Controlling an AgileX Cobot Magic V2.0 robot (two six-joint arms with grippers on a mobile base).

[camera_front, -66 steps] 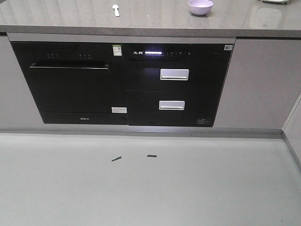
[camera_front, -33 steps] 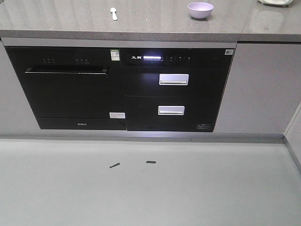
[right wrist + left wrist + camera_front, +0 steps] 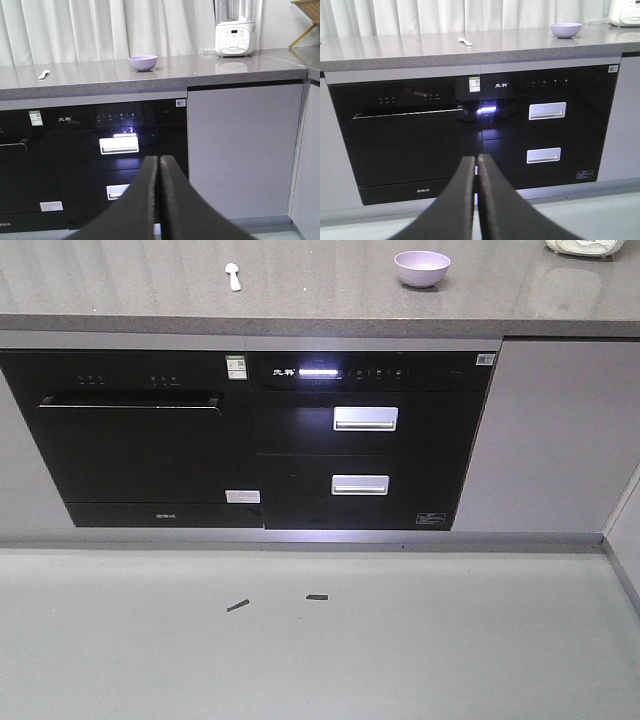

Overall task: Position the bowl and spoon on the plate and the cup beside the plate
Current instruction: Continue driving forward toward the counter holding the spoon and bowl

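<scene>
The lavender bowl (image 3: 422,267) (image 3: 566,30) (image 3: 143,62) stands on the grey countertop (image 3: 130,300), right of centre. The pale spoon (image 3: 233,277) (image 3: 465,41) (image 3: 44,75) lies on the same counter farther left. The plate and the cup are out of view. My left gripper (image 3: 476,161) is shut with nothing between its fingers, held low in front of the black appliances, well short of the counter. My right gripper (image 3: 159,161) is shut and empty too, level with the drawer fronts. Neither gripper shows in the front-facing view.
Under the counter sit a black dishwasher (image 3: 135,440) and a black drawer unit (image 3: 365,440) with two silver handles. A white blender base (image 3: 235,37) stands at the counter's right end. A grey cabinet door (image 3: 240,150) is to the right. Two dark scraps (image 3: 275,601) lie on the floor.
The front-facing view has shifted: the counter and appliances sit lower and slightly further left in frame than a second ago. Bowl and spoon have not moved on the counter.
</scene>
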